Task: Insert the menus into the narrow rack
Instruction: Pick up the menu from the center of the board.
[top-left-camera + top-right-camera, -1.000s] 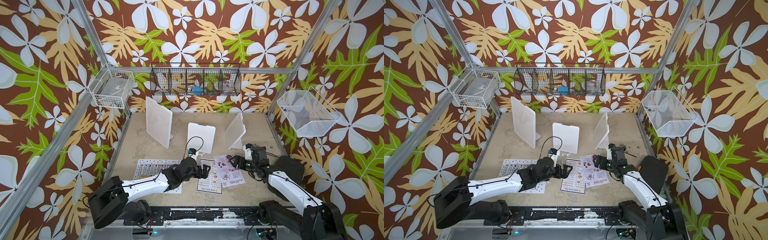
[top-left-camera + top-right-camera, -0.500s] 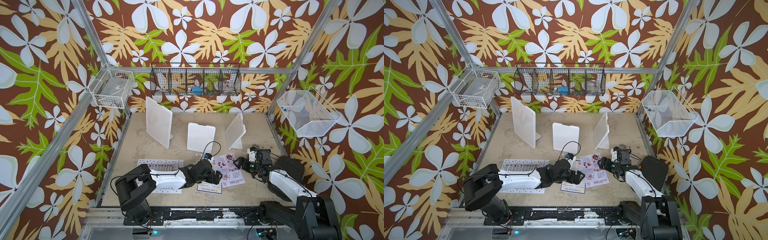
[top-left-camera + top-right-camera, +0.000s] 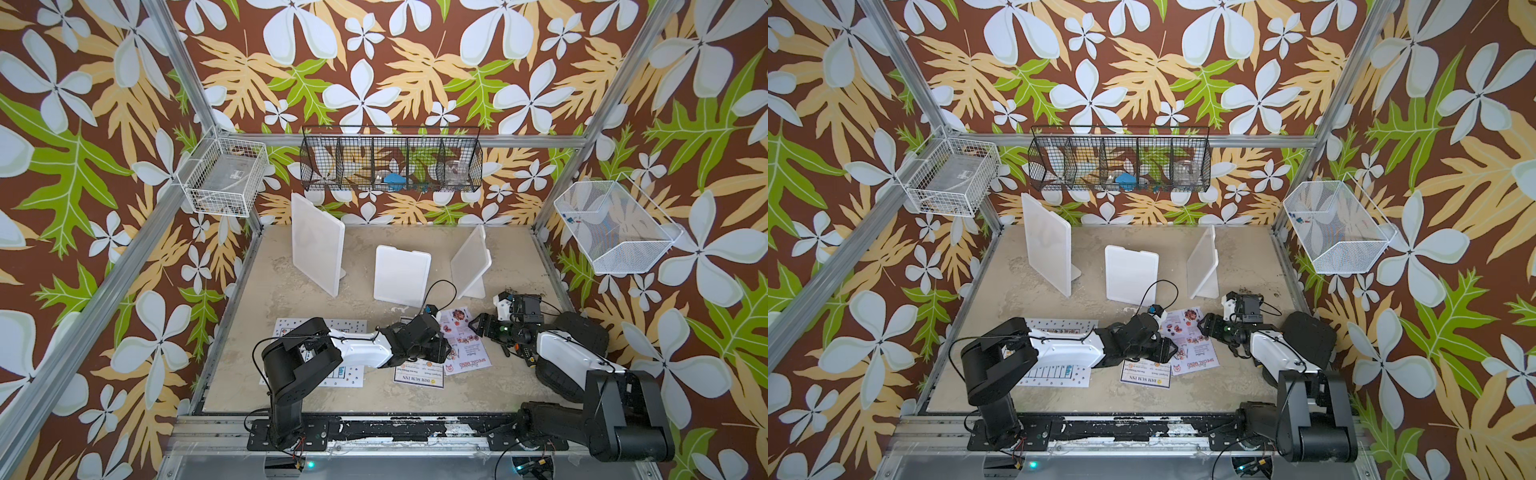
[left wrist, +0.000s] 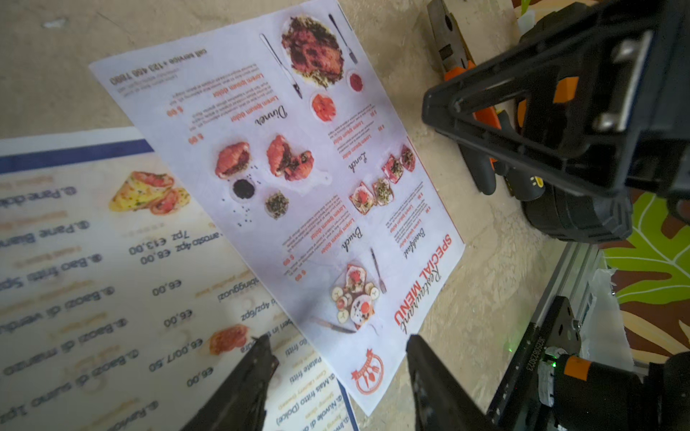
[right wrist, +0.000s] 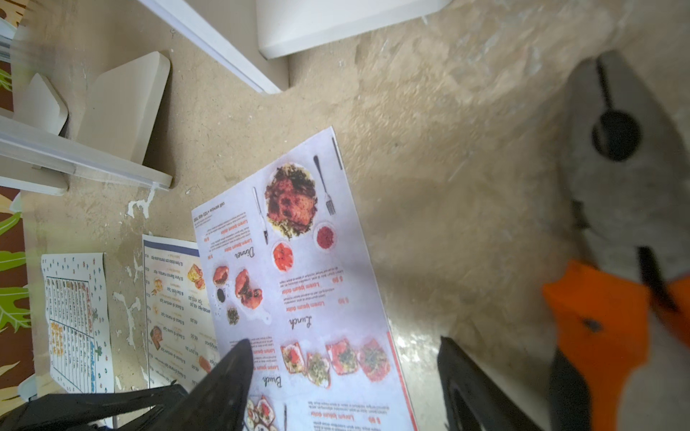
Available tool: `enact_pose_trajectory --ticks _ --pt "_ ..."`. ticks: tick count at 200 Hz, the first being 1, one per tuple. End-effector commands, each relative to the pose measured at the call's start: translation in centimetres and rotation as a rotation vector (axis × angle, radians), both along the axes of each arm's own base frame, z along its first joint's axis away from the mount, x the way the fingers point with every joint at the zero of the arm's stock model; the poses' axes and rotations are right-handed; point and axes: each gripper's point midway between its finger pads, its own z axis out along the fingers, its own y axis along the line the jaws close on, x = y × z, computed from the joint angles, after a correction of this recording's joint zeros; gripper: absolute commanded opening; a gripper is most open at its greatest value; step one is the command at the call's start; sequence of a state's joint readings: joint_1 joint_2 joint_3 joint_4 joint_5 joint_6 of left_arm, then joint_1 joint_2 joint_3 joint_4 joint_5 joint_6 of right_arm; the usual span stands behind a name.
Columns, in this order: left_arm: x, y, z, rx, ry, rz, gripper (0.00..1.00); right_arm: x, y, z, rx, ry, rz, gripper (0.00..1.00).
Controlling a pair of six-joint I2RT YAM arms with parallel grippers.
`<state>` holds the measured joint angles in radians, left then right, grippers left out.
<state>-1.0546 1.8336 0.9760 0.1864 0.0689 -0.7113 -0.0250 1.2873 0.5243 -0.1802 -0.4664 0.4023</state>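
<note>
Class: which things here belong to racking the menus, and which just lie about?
Job: pink SPECIAL MENU sheet, dark-bordered DIM SUM INN sheet, white dotted-border sheet, probably white upright stands.
Lying about: orange-handled grey pliers, black wire wall basket, white wire baskets.

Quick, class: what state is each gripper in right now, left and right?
Left gripper: open, jaws apart above the SPECIAL MENU, holding nothing.
Right gripper: open, jaws astride that menu's edge, holding nothing.
</note>
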Motion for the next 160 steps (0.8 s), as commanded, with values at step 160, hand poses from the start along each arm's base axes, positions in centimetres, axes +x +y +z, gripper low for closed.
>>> enact_pose_trajectory --ticks 160 --pt "0.8 0.0 -2.9 0.119 0.022 0.021 0.54 -0.4 0.8 -1.6 0.029 0.066 0.052 0.74"
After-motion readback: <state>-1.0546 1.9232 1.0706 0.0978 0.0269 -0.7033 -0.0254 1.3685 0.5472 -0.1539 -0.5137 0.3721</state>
